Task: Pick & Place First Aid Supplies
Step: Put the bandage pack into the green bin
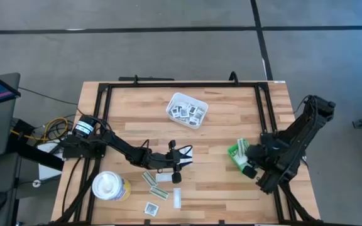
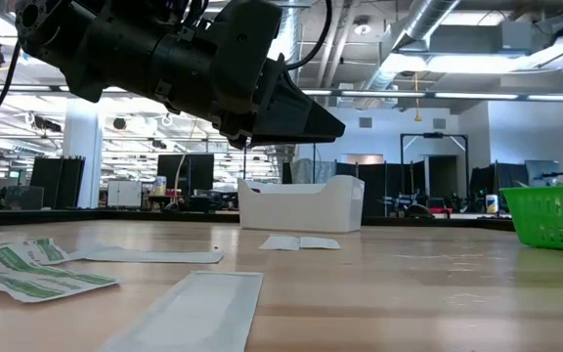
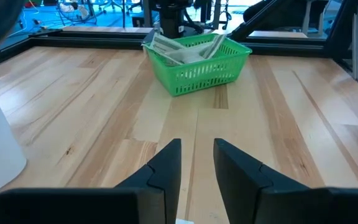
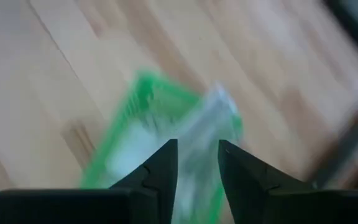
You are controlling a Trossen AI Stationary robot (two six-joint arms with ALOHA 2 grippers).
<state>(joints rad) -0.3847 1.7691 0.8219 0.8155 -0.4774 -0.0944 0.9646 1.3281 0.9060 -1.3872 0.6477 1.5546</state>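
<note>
A: Green plastic, is that the bin? Where does it stand?

B: Yes. The green bin (image 3: 197, 78) stands on the wooden tabletop (image 1: 231, 194), on the right arm's side. I place all other things from it.

A: Where are the first aid supplies (image 1: 159, 193)?

B: In three places. A few white packets (image 3: 173, 50) lie inside the bin, and some lean over its rim. Many square ones (image 1: 187, 112) fill the white tray (image 1: 175, 100), which is well apart from the bin, toward the far edge and the left arm's side. The rest lie loose and flat on the tabletop, well apart from the bin on the left arm's side: olive-striped strips, plain white strips and one square packet.

A: And the right gripper (image 4: 197, 146)?

B: It hangs directly above the bin. Its jaws stand narrowly apart and hold nothing; a white packet shows blurred below them, in the bin.

A: The left gripper (image 3: 197, 146)?

B: It hovers above the tabletop, between the loose packets and the bin, and it points toward the bin. Its jaws are also narrowly apart and empty.

A: Anything else?

B: A round white container (image 1: 110, 186) stands far from the bin, beyond the loose packets.
</note>
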